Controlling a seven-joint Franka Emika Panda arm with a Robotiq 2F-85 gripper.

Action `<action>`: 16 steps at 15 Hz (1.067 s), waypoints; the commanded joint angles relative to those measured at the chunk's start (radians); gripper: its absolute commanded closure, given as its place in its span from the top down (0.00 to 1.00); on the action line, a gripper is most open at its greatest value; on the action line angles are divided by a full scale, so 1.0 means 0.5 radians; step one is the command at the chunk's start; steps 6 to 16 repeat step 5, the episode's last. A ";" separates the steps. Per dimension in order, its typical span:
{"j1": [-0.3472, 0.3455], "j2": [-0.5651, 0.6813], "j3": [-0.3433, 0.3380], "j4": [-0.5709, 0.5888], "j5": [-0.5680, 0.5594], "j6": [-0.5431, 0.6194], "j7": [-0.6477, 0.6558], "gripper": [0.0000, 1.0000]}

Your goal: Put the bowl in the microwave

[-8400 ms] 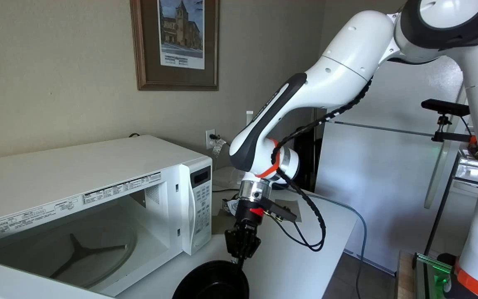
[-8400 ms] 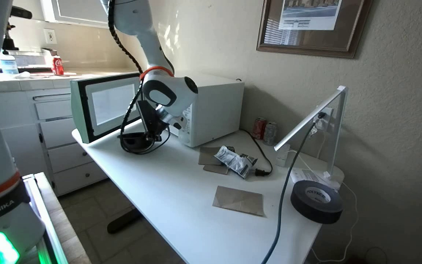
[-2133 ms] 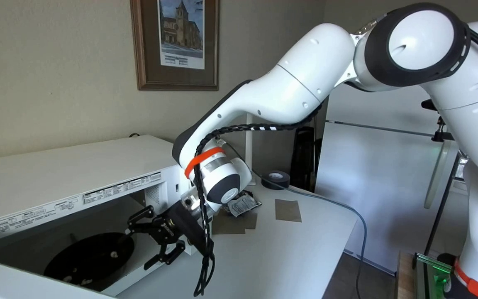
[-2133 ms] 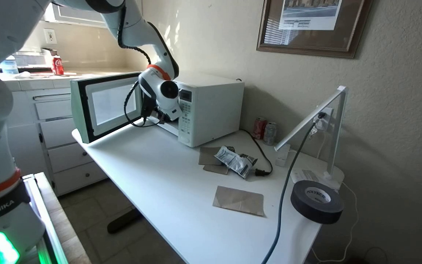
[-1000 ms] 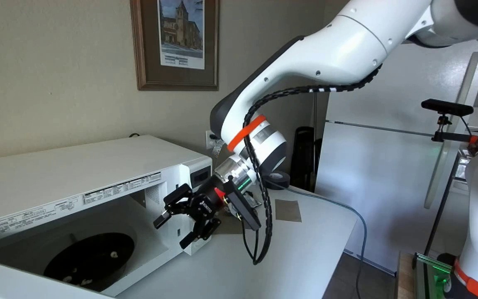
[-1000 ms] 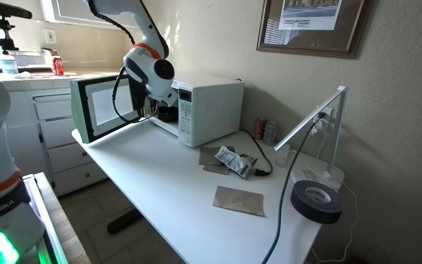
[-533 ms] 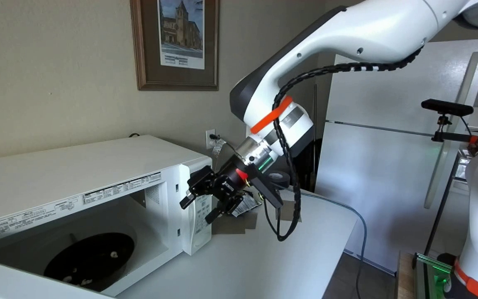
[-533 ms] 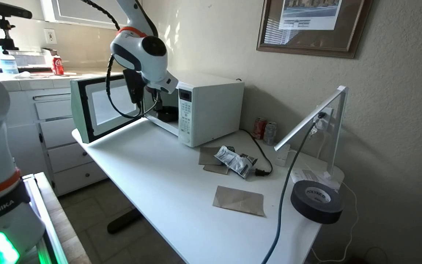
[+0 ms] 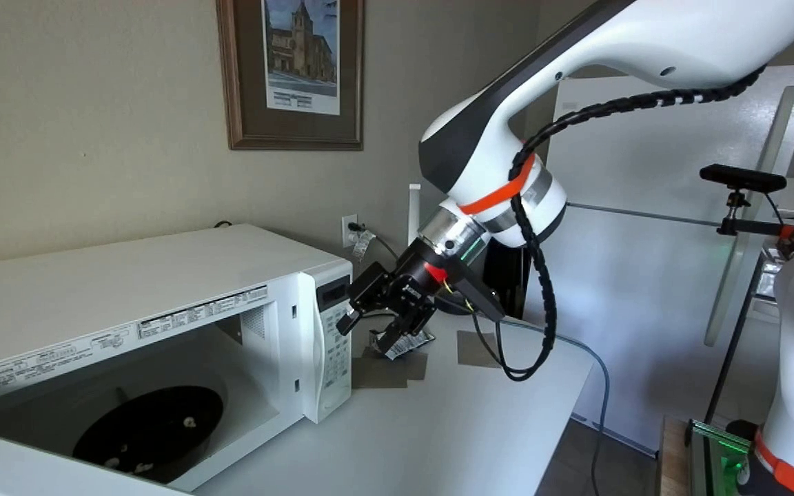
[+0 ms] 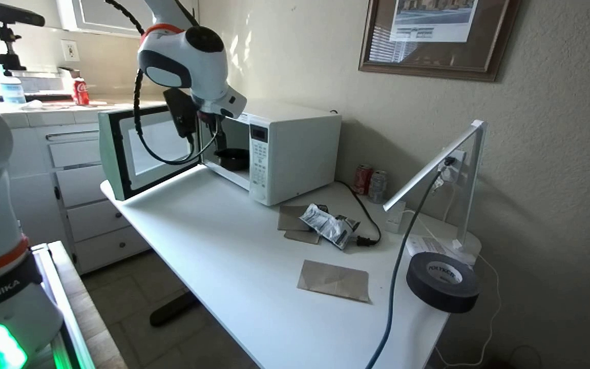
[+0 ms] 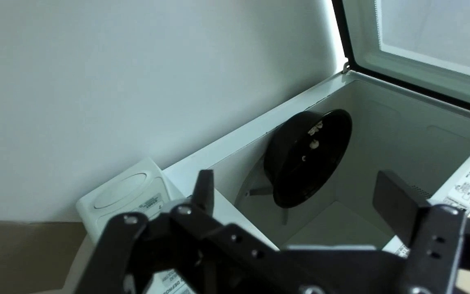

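Since the bowl (image 11: 311, 165) sits over the turntable (image 11: 255, 191) inside the microwave (image 10: 297, 154), my jaws hang apart, holding nothing | door (image 11: 426, 49) wide, likely for my reach | placing looks done

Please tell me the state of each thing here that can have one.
Microwave: door open; display looks dark
Bowl: inside the microwave, right way up, with pale bits in it
Hand: open, holding nothing
Black plug: unplugged, on the table
Silver packet: crumpled
Silver can: upright
Red can beside it: upright
Tape roll: lying flat
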 commanded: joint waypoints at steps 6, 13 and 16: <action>-0.029 -0.098 -0.008 -0.064 -0.106 0.000 0.079 1.00; -0.029 -0.098 -0.008 -0.064 -0.106 0.000 0.079 1.00; -0.029 -0.098 -0.008 -0.064 -0.106 0.000 0.079 1.00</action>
